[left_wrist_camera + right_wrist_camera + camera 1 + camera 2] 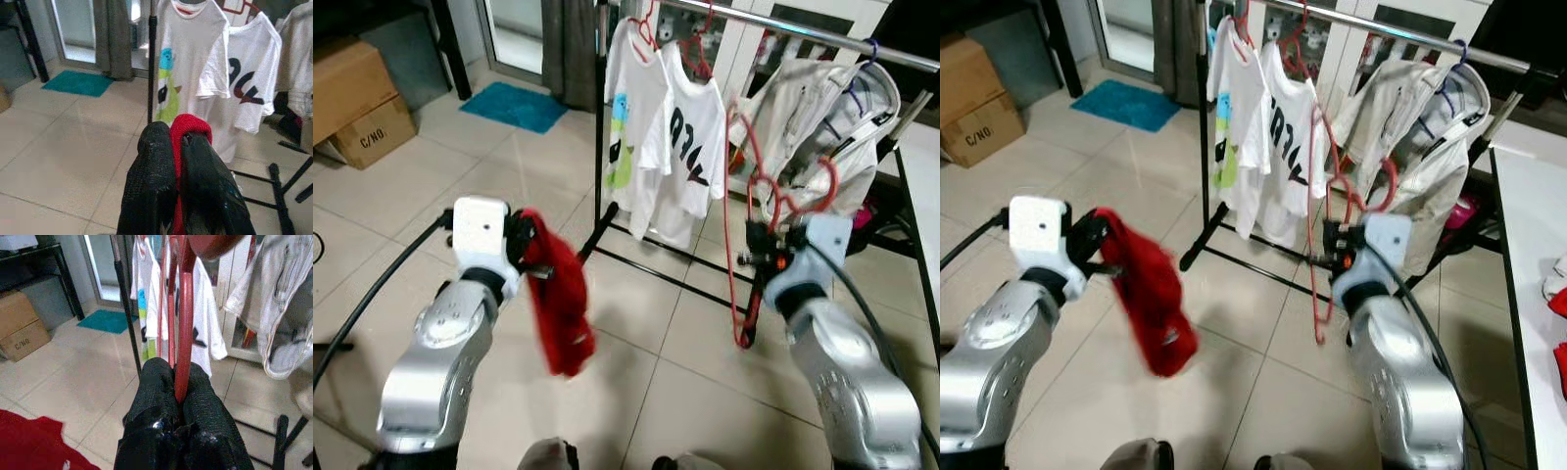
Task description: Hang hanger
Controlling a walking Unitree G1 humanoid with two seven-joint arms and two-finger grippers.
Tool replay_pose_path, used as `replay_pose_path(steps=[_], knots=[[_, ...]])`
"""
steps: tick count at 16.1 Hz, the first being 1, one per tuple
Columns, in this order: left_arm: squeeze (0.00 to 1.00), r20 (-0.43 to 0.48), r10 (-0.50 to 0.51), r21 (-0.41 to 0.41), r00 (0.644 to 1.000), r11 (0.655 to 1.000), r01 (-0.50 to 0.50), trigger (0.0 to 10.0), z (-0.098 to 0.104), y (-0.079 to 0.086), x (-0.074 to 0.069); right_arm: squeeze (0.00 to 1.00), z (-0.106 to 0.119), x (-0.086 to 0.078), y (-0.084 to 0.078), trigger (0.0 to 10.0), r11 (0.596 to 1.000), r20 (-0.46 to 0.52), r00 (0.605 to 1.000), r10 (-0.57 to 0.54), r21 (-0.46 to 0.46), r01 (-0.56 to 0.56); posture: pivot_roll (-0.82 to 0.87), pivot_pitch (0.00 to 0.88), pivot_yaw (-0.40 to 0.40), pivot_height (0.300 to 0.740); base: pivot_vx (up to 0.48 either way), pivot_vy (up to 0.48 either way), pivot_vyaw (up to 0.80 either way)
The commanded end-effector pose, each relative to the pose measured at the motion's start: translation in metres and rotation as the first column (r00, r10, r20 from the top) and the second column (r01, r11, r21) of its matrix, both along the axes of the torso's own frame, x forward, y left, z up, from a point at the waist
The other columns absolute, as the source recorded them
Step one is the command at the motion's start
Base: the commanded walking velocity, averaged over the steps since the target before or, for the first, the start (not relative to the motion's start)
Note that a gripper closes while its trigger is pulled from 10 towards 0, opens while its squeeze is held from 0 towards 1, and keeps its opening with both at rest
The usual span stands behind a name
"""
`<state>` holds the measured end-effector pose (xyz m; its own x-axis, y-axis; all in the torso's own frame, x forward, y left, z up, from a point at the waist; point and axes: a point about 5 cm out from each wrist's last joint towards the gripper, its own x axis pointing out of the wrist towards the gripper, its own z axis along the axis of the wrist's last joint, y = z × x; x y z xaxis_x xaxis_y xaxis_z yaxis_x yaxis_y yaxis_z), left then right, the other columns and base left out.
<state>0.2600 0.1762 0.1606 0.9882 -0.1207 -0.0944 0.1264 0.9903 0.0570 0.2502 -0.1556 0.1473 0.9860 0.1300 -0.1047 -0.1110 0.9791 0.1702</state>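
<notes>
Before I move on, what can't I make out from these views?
- Red hanger: its hook is blurred in the eye views and cut off in the right wrist view.
- Red garment: motion-blurred; the left gripper's fingers hide most of it in the wrist view.

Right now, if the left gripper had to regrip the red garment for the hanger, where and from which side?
Probably near the top fold of the red garment, approaching from the robot's left. It hangs limp below the left gripper, so the lower cloth would sag and swing. The right gripper holds the red hanger.
</notes>
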Motion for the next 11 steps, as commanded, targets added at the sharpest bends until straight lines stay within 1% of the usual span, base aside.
replay_pose_path(steps=[1,3,4,5,6,8,11], knots=[[0.00,0.040,-0.014,0.015,0.999,1.000,0.013,10.0,0.010,-0.005,-0.002,0.00,0.000,-0.007,0.001,10.0,1.000,-0.006,1.000,-0.006,0.002,0.006,0.05,0.097,-0.063,0.740,0.000,0.000,-0.80],[0.00,0.040,-0.028,0.020,0.999,0.999,0.027,10.0,0.011,-0.011,-0.003,0.00,-0.004,-0.012,0.002,10.0,0.999,-0.026,0.999,-0.046,0.002,0.047,0.05,0.102,-0.059,0.740,0.000,0.000,-0.80],[0.00,0.045,-0.048,0.025,0.998,0.999,0.047,10.0,0.012,-0.016,-0.002,0.00,-0.003,-0.014,0.004,10.0,1.000,-0.040,0.999,-0.021,0.019,0.021,0.05,0.110,-0.053,0.740,0.000,0.000,-0.80],[0.00,0.051,-0.075,0.040,0.996,0.997,0.073,10.0,0.013,-0.022,-0.001,0.00,-0.001,-0.014,0.005,10.0,1.000,-0.028,1.000,-0.002,0.001,0.002,0.05,0.109,-0.050,0.740,0.000,0.000,-0.80],[0.00,0.051,-0.087,0.047,0.995,0.995,0.085,10.0,0.013,-0.024,-0.002,0.00,0.000,-0.015,0.005,10.0,1.000,-0.022,1.000,-0.003,-0.006,0.002,0.05,0.109,-0.050,0.740,0.000,0.000,-0.80],[0.00,0.036,-0.093,0.051,0.995,0.995,0.091,10.0,0.009,-0.025,-0.006,0.00,-0.001,-0.018,0.004,10.0,0.998,-0.030,1.000,-0.009,-0.059,0.007,0.05,0.087,-0.057,0.740,0.000,0.000,-0.80],[0.00,0.047,-0.092,0.061,0.995,0.994,0.089,10.0,0.012,-0.027,-0.001,0.00,-0.001,-0.017,0.005,10.0,0.998,-0.034,0.999,-0.010,-0.067,0.007,0.06,0.090,-0.064,0.740,0.000,0.000,-0.80]])
